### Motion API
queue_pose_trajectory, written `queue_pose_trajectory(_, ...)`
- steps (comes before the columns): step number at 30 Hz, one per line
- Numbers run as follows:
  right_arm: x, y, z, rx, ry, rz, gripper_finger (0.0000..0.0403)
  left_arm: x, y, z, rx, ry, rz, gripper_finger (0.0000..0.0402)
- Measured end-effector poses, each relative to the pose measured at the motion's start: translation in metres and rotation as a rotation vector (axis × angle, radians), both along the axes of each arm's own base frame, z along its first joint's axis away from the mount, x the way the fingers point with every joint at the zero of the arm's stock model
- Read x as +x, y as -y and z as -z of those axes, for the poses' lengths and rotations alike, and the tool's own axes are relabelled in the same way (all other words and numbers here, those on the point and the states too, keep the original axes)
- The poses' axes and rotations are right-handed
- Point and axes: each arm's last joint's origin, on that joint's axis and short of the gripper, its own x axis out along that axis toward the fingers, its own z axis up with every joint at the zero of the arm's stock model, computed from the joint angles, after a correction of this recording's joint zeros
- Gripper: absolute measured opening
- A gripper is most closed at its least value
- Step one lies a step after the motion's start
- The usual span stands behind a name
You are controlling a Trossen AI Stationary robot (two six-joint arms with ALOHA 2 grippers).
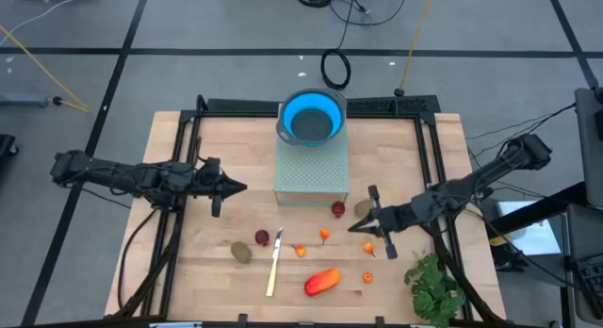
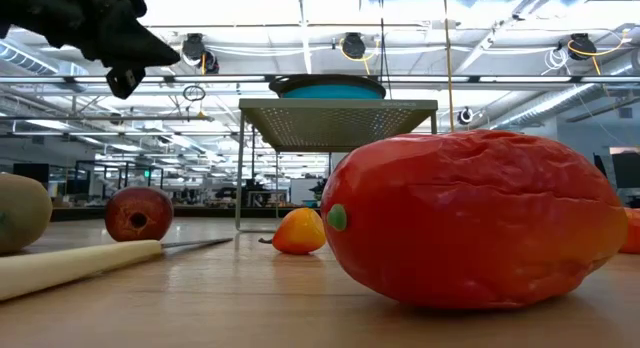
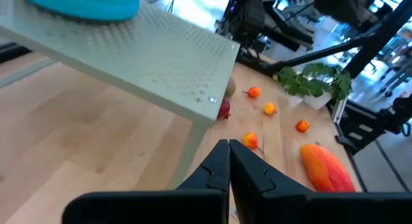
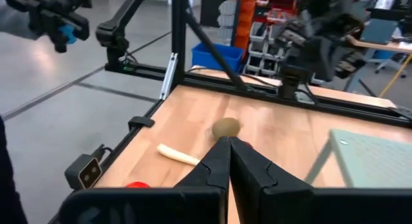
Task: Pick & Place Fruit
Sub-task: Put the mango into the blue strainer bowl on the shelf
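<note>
The fruit lies loose on the wooden table: a red-orange oblong (image 1: 321, 282) near the front, one kiwi-like oval (image 1: 242, 253) at the left and another (image 1: 363, 208) by the stand, two dark red balls (image 1: 262, 237) (image 1: 337, 209), and several tiny orange bits (image 1: 324, 235). My left gripper (image 1: 243, 187) is shut and hangs in the air left of the stand, touching nothing; its wrist view shows the shut fingers (image 3: 228, 150). My right gripper (image 1: 352, 228) is shut and empty, raised over the table next to the right-hand oval; its wrist view shows it pointing toward the left oval (image 4: 226, 127).
A blue bowl (image 1: 311, 116) sits on a pale green perforated stand (image 1: 311, 168) at the table's far middle. A pale-handled knife (image 1: 274, 262) lies among the fruit. A leafy green bunch (image 1: 435, 288) lies at the front right corner. Black frame rails (image 1: 179, 149) run along the table's sides.
</note>
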Motion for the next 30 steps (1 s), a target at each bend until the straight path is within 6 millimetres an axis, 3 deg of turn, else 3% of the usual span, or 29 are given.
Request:
queue_pose_trajectory(18, 0.058, -0.061, -0.021, -0.047, -0.181, -0.074, 0.0000, -0.017, -0.001, 0.017, 0.005, 0.026, 0.058, 0.0002)
queue_pose_trajectory(30, 0.094, -0.099, -0.015, -0.005, -0.324, -0.126, 0.0000, -0.020, 0.000, 0.025, 0.007, 0.002, 0.093, 0.0007)
